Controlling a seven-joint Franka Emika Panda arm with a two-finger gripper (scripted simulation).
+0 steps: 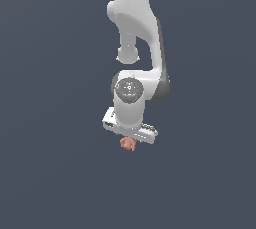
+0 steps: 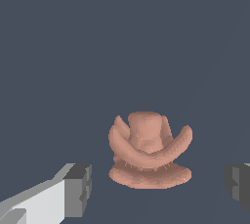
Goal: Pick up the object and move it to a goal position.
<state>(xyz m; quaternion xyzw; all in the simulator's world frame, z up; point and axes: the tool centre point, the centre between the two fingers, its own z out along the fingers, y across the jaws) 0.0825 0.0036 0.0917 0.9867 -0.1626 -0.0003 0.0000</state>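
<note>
The object (image 2: 149, 152) is a small salmon-orange lump shaped like a folded hat, resting on the dark grey surface. In the wrist view it sits between my two dark finger pads (image 2: 78, 189), with clear gaps on both sides. My gripper (image 2: 158, 189) is open around it, touching nothing. In the exterior view the object (image 1: 128, 144) peeks out just below the white hand of my gripper (image 1: 129, 140), which hangs straight down over it and hides the fingers.
A plain dark grey surface (image 1: 50, 173) spreads all around. The white arm (image 1: 137, 23) comes down from the upper edge of the exterior view.
</note>
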